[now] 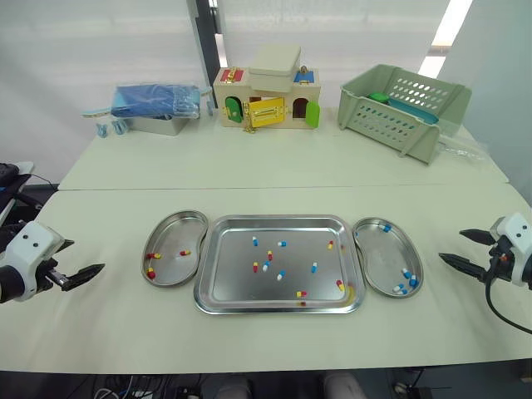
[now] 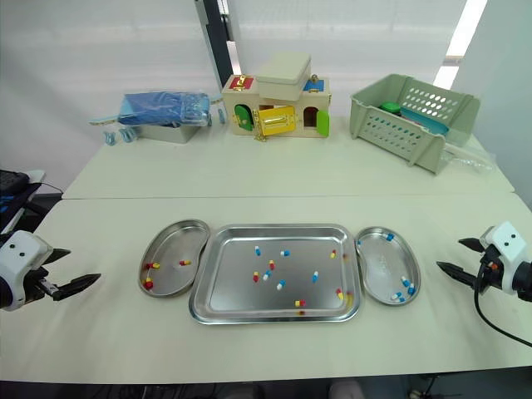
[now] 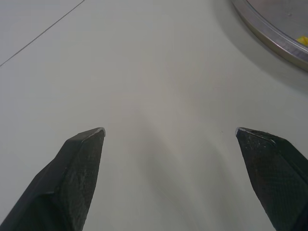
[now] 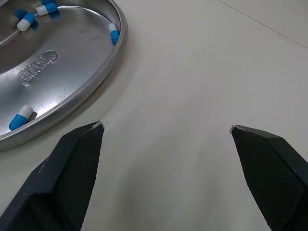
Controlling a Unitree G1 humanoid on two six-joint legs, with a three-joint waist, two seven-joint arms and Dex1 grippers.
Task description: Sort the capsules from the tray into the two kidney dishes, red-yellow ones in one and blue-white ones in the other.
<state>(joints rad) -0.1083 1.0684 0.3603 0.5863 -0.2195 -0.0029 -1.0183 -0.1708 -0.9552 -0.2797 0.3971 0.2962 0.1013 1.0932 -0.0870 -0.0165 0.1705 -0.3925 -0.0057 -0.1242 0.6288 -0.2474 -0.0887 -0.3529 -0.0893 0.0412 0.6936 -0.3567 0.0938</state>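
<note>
A steel tray (image 1: 241,278) lies mid-table with several loose capsules, both blue-white (image 1: 282,243) and red-yellow (image 1: 301,293). The left kidney dish (image 1: 170,233) holds red-yellow capsules (image 1: 153,256). The right kidney dish (image 1: 378,258) holds blue-white capsules (image 1: 407,274), one of them close in the right wrist view (image 4: 21,118). My left gripper (image 1: 87,274) hovers low over bare table left of the left dish, open and empty (image 3: 169,130). My right gripper (image 1: 450,246) is open and empty too (image 4: 165,126), just right of the right dish's rim (image 4: 96,79).
At the back of the table stand a wooden latch-box toy (image 1: 266,96), a green plastic basket (image 1: 403,108) on the right, and a metal tin with a blue bag (image 1: 158,104) on the left. A seam crosses the table behind the tray.
</note>
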